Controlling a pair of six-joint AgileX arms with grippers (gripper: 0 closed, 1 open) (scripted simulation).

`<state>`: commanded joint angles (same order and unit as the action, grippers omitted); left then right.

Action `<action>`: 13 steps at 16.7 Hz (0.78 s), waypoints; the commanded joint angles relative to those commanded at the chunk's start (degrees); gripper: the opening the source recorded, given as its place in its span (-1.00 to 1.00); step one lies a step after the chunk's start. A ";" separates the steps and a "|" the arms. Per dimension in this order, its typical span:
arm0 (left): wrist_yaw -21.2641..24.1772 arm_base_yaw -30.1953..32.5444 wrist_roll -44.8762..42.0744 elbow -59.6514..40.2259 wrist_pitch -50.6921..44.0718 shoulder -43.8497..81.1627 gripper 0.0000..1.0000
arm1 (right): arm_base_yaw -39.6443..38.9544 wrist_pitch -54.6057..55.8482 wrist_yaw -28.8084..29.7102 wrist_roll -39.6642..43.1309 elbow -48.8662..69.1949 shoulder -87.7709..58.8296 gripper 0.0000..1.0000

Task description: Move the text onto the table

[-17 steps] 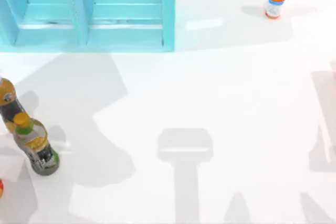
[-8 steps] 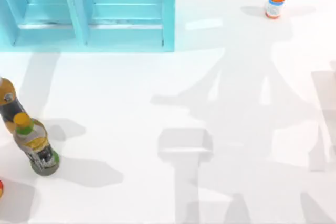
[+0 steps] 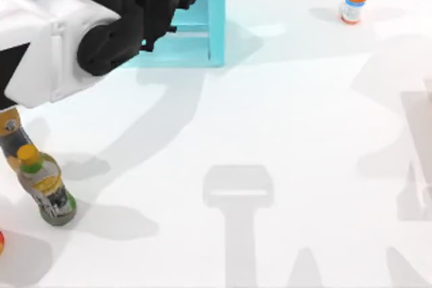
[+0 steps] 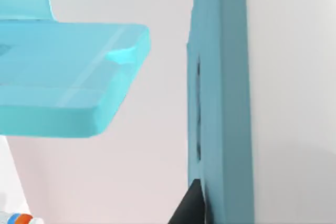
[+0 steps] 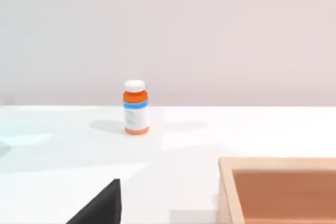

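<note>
The table [image 3: 304, 133] is big, flat, white and shiny, with soft grey shadows lying on it. Behind it is a plain pale wall [image 5: 210, 24]. A light-blue shelf [image 3: 216, 25] stands at the far left of the table. The left arm [image 3: 54, 38] is white and black and reaches over the shelf from the left. In the left wrist view the book [image 4: 220, 77] is a dark teal slab standing on end, very near the camera, with the shelf [image 4: 63, 77] beside it. A black bit of the left gripper [image 4: 190, 203] sits right against the book. I cannot tell if this gripper is open or closed, or if it has hold of the book. A small orange pill bottle [image 3: 354, 2] with a white cap stands alone at the far right of the table. Two drink bottles stand near the left edge, one with a yellow cap [image 3: 46, 187] and one just behind it [image 3: 8, 133]. The right wrist view looks low across the table at the pill bottle [image 5: 136, 107], with a brown box [image 5: 278, 187] close by. I cannot tell how the right gripper stands.
</note>
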<state>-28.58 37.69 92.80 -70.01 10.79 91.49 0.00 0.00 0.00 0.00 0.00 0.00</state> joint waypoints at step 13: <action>-43.54 31.29 51.90 -1.27 -24.34 24.81 -1.00 | 0.00 0.00 0.00 0.00 0.00 0.00 1.00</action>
<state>-72.11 68.98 144.70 -71.29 -13.55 116.29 0.00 0.00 0.00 0.00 0.00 0.00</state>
